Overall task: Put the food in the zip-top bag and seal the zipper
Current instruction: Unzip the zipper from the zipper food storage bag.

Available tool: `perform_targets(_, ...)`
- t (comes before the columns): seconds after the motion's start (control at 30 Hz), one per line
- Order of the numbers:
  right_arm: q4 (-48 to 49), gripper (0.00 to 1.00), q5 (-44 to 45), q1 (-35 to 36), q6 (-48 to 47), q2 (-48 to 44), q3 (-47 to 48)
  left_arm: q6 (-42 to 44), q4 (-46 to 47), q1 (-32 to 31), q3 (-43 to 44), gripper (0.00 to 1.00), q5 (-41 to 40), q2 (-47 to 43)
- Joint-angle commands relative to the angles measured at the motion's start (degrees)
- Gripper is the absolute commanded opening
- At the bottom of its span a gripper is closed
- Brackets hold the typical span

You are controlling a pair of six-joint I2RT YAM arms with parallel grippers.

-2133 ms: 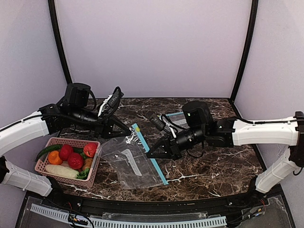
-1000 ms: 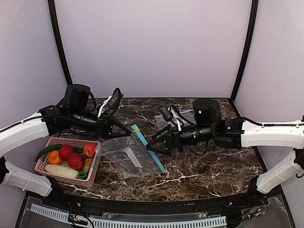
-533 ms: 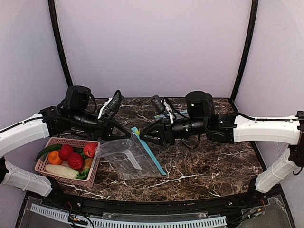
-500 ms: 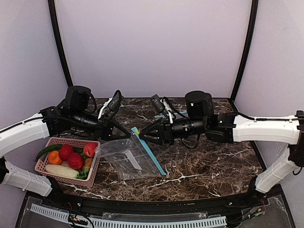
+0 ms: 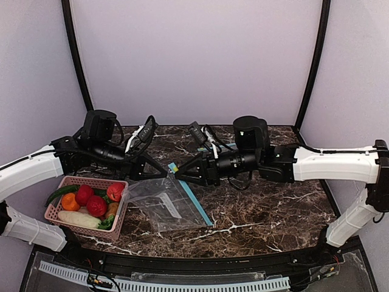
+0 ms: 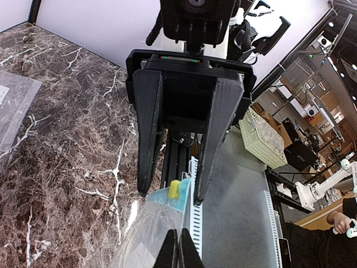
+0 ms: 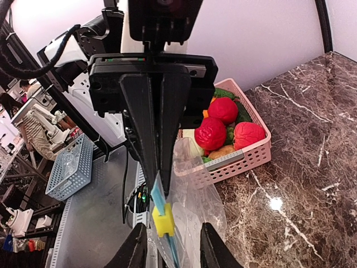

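The clear zip-top bag [image 5: 165,202] lies at mid table, its far corner raised. Its teal zipper [image 5: 193,199] runs along the right edge, with a yellow slider [image 7: 163,219] at the raised end. My left gripper [image 5: 164,174] is shut on that corner, as the left wrist view [image 6: 179,249] shows. My right gripper [image 5: 179,175] is open, its fingertips [image 7: 135,245] on either side of the slider without touching it. The food [image 5: 96,205], red, orange, green and a pale long piece [image 5: 78,219], lies in the pink basket [image 5: 91,180].
The basket stands at the left, touching the bag's left edge, and also shows in the right wrist view [image 7: 245,162]. A second clear bag [image 5: 226,146] lies at the back, mostly hidden by my right arm. Both arms meet over the table's middle.
My right gripper has swung left and up from beside the zipper to the bag's raised corner. The left gripper has kept its hold and the bag has shifted slightly.
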Motion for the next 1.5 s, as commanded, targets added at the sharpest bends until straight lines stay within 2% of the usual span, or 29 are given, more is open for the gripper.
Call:
perform_targets(0.0,3.55,0.31,-2.51,-0.03,-0.09,0.47,1.71,0.26,1.27,-0.2,-0.64,0.01,0.9,0.15)
perform_targets(0.17,3.95,0.26,-2.71,-0.07,-0.15,0.46,1.71,-0.07,1.53,-0.18,-0.73,0.01,0.99,0.3)
perform_targets(0.53,4.13,0.0,-1.64,-0.06,0.09,-0.03,0.21,-1.85,2.95,-0.21,-0.87,0.01,-1.06,0.44)
perform_targets(1.0,2.53,0.0,1.46,-0.09,0.35,-2.04,-3.8,-2.61,2.06,-0.22,-0.49,0.01,-7.46,0.02)
perform_targets(1.47,2.39,0.0,3.43,-0.04,1.18,-3.86,-6.88,-3.63,2.31,-0.13,0.38,0.01,-8.44,-0.36)
